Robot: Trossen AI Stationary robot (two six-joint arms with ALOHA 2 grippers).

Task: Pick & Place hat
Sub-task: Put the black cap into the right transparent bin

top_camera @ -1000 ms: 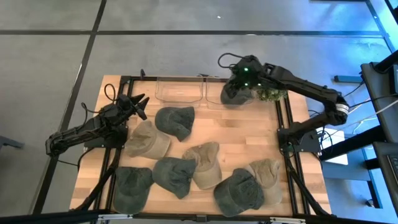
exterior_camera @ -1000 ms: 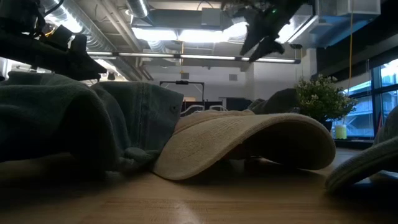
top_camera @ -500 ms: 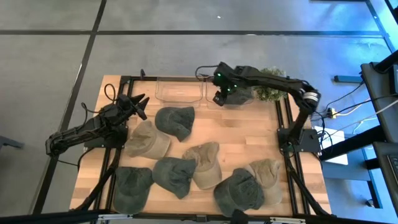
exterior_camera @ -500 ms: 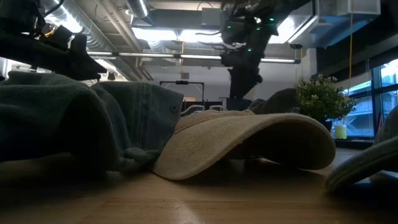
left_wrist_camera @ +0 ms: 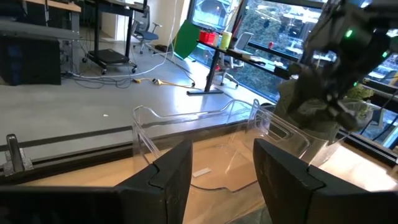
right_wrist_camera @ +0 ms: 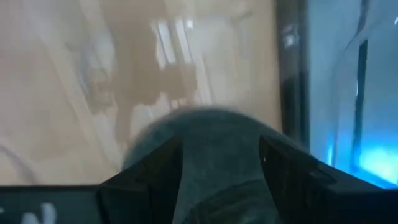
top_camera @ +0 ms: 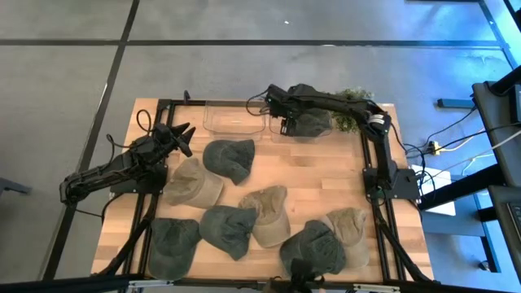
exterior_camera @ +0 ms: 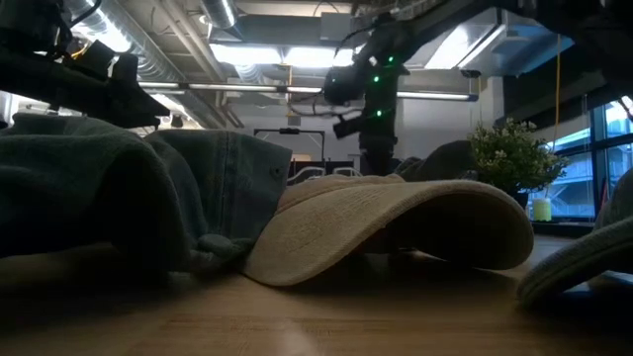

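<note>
From table height a tan cap (exterior_camera: 396, 227) lying up close blocks the clear bin behind it, so only the right arm's lit wrist shows above the cap's crown. The right arm's own camera gives a smeared view: wood, a dark rail, and a grey-green mound between its fingers that I take for the hat, though whether the fingers touch the cloth I cannot tell. From above it is plainer. The dark hat (top_camera: 313, 122) lies inside the clear bin (top_camera: 277, 137), bunched toward the end by the small plant (top_camera: 352, 120). The right gripper (top_camera: 285, 124) hangs over the bin's other end, just beside the hat, its fingers spread and pinching nothing. The left gripper (top_camera: 181, 134) waits well away from the bin, past the empty bin (top_camera: 234, 118) next to it, fingers likewise parted.
</note>
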